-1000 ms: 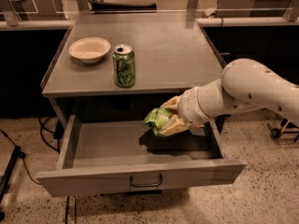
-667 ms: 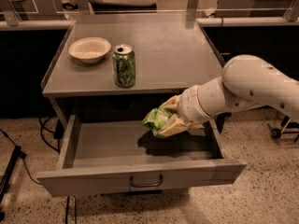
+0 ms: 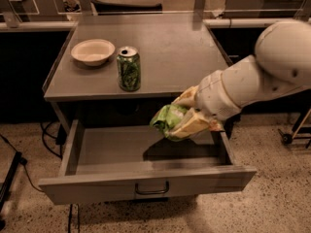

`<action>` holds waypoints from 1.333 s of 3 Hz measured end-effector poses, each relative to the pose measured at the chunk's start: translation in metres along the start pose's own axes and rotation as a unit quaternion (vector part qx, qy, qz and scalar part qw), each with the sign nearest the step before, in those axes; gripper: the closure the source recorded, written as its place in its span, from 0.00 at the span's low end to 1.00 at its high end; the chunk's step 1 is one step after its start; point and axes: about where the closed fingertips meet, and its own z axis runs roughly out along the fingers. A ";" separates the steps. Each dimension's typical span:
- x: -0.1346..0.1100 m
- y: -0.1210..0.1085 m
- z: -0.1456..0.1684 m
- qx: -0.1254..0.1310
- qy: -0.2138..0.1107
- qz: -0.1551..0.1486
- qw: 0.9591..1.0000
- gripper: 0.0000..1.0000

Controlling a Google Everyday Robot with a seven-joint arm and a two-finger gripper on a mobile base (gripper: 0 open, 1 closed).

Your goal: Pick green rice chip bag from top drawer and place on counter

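My gripper (image 3: 187, 115) is shut on the green rice chip bag (image 3: 167, 120) and holds it in the air above the right half of the open top drawer (image 3: 112, 149). The bag is crumpled between the pale fingers (image 3: 192, 127), with its green end sticking out to the left. Its shadow falls on the drawer floor below. The white arm reaches in from the right. The counter (image 3: 170, 52) lies just behind and above the bag.
On the counter stand a green soda can (image 3: 129, 68) near the front edge and a pale bowl (image 3: 93, 51) at the left. A dark handle (image 3: 151, 188) sits on the drawer front. Cables lie on the speckled floor at the left.
The arm has lifted slightly and moved the bag a little higher above the drawer. The can and bowl have not moved.
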 end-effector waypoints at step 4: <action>-0.040 -0.066 -0.077 0.030 0.041 -0.041 0.998 1.00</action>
